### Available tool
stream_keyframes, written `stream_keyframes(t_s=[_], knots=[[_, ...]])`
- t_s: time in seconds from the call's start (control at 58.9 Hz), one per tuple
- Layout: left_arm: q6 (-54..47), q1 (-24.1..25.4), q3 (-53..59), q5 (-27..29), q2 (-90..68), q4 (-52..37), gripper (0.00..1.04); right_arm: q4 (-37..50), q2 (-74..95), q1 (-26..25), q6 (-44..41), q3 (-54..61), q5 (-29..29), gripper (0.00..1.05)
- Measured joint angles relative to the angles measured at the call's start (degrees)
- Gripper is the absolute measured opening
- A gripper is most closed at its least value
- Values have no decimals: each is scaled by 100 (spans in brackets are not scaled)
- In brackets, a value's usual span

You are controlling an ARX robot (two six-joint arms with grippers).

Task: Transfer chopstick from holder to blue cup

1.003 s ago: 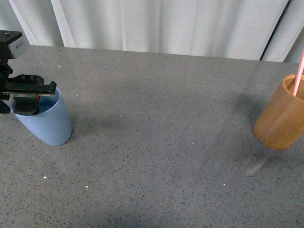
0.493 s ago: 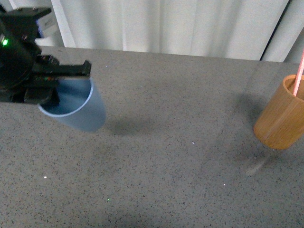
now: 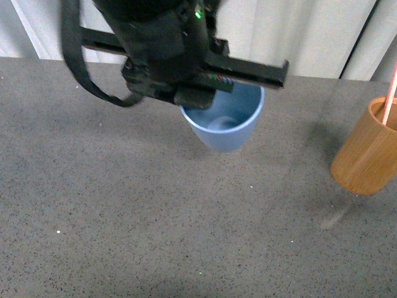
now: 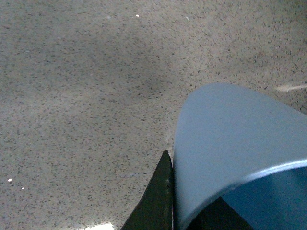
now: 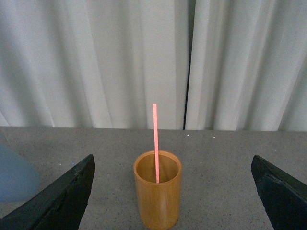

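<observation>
The chopstick (image 5: 155,143) stands in the holder (image 5: 157,196), leaning on its rim, near the right edge of the table (image 3: 124,217). The blue cup (image 3: 226,127) hangs tilted, mouth toward the front camera, over the table's middle toward the far edge. It looks lifted off the surface and is well apart from the holder. The step in hand seems to be placing the cup nearer the holder; the chopstick is untouched. Next, the cup needs setting down upright, then the right arm must descend over the stick and pinch it. The left fingers (image 4: 156,206) are clamped on the cup's rim, one outside the wall. The right fingers (image 5: 67,191) are spread wide and hold nothing, with the holder framed between them.
</observation>
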State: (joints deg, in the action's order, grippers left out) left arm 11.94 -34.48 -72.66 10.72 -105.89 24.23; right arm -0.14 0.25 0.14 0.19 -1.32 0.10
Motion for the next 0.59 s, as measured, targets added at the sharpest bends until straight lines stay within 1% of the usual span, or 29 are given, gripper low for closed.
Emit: stream_keyframes(t_s=[0.119, 0.408, 0.595], knots=[[-2, -232, -131, 179, -398, 2, 3, 0, 0, 0, 0, -2, 0, 95], [0, -573, -269, 398, -1115, 7, 3, 0, 0, 0, 0, 0, 0, 95], [24, -682, -282, 428, -1272, -26, 3, 0, 0, 0, 0, -2, 0, 95]])
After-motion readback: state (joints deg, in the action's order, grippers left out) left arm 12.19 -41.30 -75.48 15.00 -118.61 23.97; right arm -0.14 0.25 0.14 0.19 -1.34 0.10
